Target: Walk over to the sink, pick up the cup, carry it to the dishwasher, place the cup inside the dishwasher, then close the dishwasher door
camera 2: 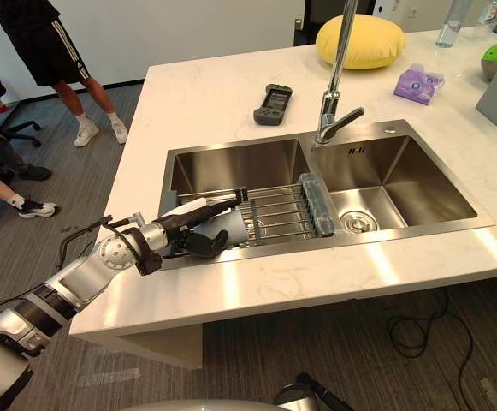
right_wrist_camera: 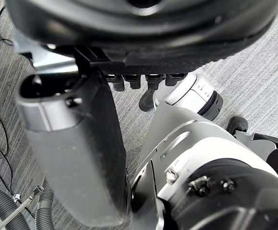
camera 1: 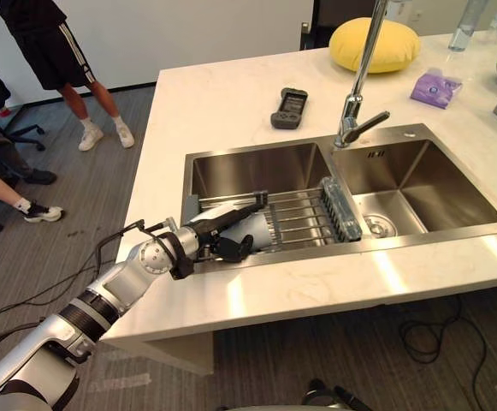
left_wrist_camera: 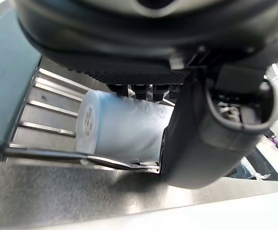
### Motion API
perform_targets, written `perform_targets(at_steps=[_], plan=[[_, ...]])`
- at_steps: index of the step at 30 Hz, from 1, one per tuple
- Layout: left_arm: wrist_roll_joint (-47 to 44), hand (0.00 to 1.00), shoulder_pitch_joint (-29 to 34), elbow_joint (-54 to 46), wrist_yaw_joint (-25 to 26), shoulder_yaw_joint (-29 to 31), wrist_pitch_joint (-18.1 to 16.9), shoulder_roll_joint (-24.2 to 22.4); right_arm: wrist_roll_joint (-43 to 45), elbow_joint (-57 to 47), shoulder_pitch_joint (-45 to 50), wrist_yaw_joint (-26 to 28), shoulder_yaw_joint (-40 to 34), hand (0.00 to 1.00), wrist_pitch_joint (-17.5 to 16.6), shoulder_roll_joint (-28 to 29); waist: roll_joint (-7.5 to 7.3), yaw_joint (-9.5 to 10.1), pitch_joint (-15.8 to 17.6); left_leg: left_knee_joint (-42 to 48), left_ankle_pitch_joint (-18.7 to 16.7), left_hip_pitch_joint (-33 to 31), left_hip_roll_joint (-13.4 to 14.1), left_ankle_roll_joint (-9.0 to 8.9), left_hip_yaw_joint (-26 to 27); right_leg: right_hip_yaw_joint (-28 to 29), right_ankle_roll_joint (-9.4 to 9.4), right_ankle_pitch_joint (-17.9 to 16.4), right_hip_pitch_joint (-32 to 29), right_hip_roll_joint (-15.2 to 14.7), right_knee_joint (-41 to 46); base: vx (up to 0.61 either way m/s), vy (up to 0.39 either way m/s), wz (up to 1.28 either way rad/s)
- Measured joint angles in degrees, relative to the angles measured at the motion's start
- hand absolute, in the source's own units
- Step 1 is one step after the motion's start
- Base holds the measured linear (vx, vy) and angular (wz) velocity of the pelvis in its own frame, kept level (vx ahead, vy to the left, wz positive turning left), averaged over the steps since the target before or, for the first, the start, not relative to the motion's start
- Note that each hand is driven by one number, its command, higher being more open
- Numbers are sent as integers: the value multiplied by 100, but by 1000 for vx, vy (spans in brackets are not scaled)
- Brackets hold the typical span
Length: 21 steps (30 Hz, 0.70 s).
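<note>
A pale blue cup point(camera 1: 254, 229) lies on its side on a wire rack point(camera 1: 304, 218) across the left basin of the steel sink point(camera 1: 257, 151). My left hand point(camera 1: 204, 235) reaches in over the sink's front left corner. Its fingers lie straight along the cup's top, and its thumb point(left_wrist_camera: 210, 139) sits against the cup's near side. In the left wrist view the cup point(left_wrist_camera: 124, 129) shows between fingers and thumb, resting on the rack bars. My right hand point(right_wrist_camera: 76, 143) hangs relaxed above the grey floor, holding nothing.
A tall faucet point(camera 1: 355, 94) stands between the two basins. A grey-blue strip point(camera 1: 340, 208) edges the rack's right end. On the counter lie a black handset point(camera 1: 289, 107), a yellow cushion point(camera 1: 375, 44) and a purple packet point(camera 1: 436, 86). People point(camera 1: 60, 51) stand and sit at the left.
</note>
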Motion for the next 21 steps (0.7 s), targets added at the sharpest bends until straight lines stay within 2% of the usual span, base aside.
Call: perform_targets(at_steps=[13,21], plan=[[-245,100,-192,77,-165,-142,251,11,32,-183,74,-10,175,100,90,-73,58,-103,3,-3,-60,138,-4,-14,130,133,-8,-3,54,1,-5,-5,-3,-5],[-706,100,-421,74,-367,-145,646,11,30,-193,146,-90,237,100,-165,-59,105,-219,30,-5,-88,137,-4,-27,153,149,-10,-7,51,1,-22,0,0,0]])
